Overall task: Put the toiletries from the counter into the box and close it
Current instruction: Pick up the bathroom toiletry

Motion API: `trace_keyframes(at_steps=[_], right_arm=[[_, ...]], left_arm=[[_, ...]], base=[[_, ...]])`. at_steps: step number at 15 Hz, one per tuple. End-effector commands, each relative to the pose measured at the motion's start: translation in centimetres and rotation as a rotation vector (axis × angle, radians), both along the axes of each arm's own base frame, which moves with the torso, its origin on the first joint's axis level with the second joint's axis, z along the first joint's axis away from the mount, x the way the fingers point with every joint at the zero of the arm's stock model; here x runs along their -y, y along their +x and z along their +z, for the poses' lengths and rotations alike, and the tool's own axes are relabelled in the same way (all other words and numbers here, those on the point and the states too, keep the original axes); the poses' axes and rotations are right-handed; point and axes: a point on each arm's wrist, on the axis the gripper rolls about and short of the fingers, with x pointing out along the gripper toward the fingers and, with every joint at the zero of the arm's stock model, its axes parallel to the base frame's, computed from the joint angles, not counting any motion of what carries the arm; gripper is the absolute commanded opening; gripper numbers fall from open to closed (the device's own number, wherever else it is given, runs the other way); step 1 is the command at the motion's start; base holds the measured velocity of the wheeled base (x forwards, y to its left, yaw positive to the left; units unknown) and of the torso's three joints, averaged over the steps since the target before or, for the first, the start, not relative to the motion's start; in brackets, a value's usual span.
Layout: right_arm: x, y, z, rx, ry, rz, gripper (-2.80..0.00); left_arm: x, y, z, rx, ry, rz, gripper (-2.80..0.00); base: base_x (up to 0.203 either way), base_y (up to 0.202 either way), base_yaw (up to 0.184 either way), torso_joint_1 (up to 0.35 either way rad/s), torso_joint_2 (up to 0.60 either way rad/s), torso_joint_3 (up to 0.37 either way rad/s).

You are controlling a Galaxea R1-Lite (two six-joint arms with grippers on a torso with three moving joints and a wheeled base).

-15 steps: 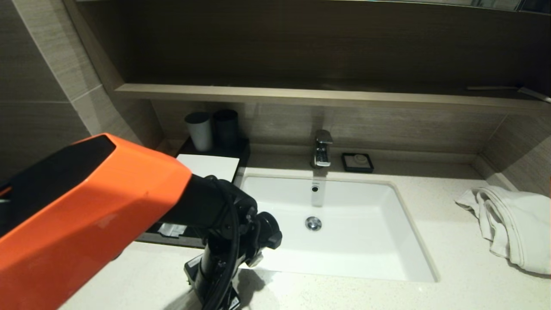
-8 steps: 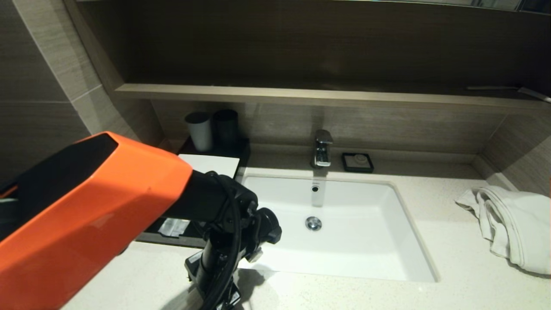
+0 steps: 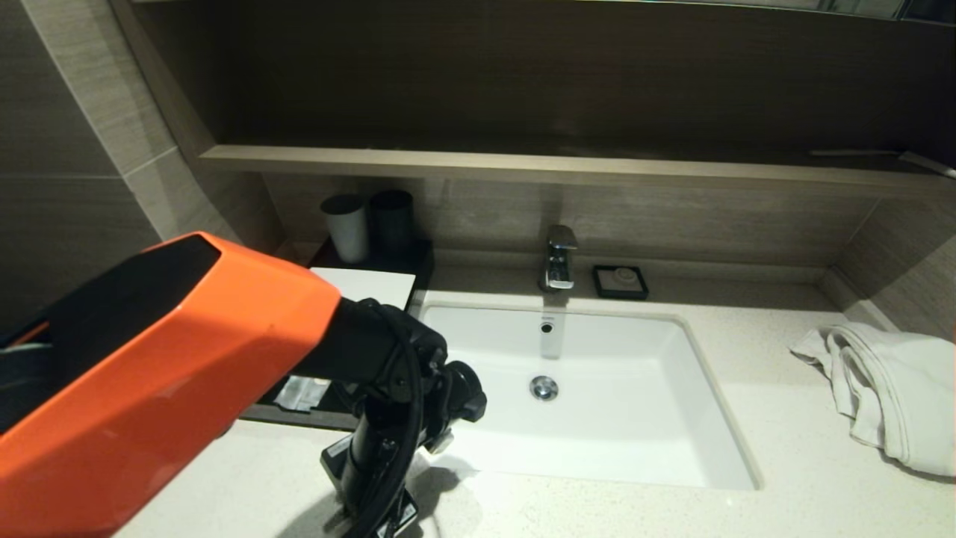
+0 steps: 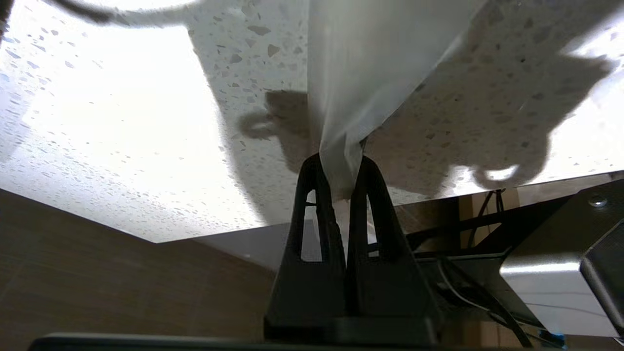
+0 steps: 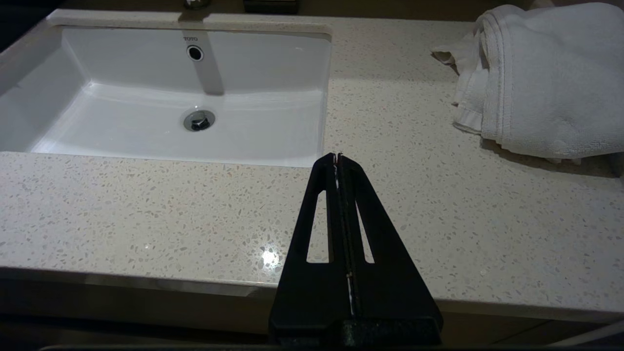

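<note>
From the head view, my left arm reaches across the near left of the desk, its left pincer pointing down at the near edge, left of the basin. The box sits beyond it at the far left, drawer pulled out, a small clear packet already inside.

In the left wrist view, my left pincer is clenched on a translucent sachet, just above the speckled stone.

In the right wrist view, my right pincer is closed, empty, parked over the near desk, towel to the far right.

I judge I am mid-pickup; next I must lift and carry the sachet to the drawer
</note>
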Motion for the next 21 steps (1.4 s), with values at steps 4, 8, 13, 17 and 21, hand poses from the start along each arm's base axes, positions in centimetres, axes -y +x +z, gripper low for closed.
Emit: trace_keyframes(at_steps=[4,8,13,17,21], right_arm=[[0.0,0.0,0.0,0.0,0.0,0.001,-2.8],[0.0,0.0,0.0,0.0,0.0,0.001,-2.8],[0.0,0.0,0.0,0.0,0.0,0.001,-2.8],[0.0,0.0,0.0,0.0,0.0,0.0,-2.8],[0.0,0.0,0.0,0.0,0.0,-0.001,-2.8]], left_arm=[[-0.2,0.3,-0.2,-0.004,0.008,0.012,-2.8],[-0.3,0.3,0.9,0.021,-0.017,0.016,-2.8],[-0.4,0.1,2.9,0.06,-0.05,0.028,-2.8],[-0.8,-0.1,5.8,0.097,-0.08,0.047,-2.8],[-2.5,0.3,8.5,0.165,-0.135,0.095,-2.8]], base=[[0.0,0.0,0.0,0.0,0.0,0.0],[0.0,0.0,0.0,0.0,0.0,0.0],[0.0,0.0,0.0,0.0,0.0,0.0],[0.0,0.0,0.0,0.0,0.0,0.0],[0.0,0.0,0.0,0.0,0.0,0.0]])
